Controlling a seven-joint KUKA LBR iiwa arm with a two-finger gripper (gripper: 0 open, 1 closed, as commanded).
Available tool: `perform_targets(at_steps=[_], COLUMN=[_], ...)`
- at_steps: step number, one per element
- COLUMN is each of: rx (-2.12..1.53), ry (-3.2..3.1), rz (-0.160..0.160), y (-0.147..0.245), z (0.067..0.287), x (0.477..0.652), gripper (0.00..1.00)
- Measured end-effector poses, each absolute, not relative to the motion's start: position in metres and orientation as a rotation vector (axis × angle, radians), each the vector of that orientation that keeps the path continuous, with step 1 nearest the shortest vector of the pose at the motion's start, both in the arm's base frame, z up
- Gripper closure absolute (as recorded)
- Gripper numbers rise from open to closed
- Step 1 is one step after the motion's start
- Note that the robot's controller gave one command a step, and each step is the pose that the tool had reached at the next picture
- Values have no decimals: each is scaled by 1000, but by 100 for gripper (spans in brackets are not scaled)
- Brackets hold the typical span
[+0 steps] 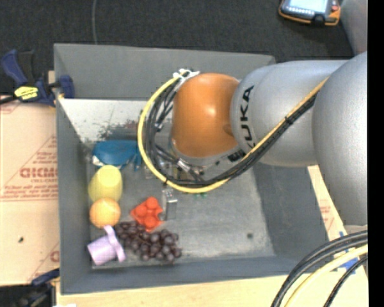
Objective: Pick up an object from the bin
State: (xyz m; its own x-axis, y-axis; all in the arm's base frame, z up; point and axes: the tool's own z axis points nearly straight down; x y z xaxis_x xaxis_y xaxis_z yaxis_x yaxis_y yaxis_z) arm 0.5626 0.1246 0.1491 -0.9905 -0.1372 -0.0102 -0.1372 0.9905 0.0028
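My gripper (pixel 171 204) reaches down from under the arm's wrist into the left half of the bin. Its tip is right beside a small red-orange lumpy toy (pixel 147 212), on that toy's right side. I cannot tell whether it touches the toy. Just below lies a bunch of dark purple grapes (pixel 152 242). An orange round fruit (pixel 105 212) lies to the left of the red toy.
Along the bin's left side lie a blue object (pixel 115 151) partly under the cables, a yellow lemon-like fruit (pixel 105 183) and a lilac plastic cup-shaped piece (pixel 105 249). The arm and its orange cover hide the bin's middle.
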Motion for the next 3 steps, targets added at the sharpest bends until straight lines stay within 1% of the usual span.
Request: perform_targets(at_steps=[1,2,3], rx=[-462,-347,-316], ry=[3104,3105,3110], rz=[1,7,7], y=[132,137,130], z=[107,71,73], x=[552,552,546], gripper=[0,0,100])
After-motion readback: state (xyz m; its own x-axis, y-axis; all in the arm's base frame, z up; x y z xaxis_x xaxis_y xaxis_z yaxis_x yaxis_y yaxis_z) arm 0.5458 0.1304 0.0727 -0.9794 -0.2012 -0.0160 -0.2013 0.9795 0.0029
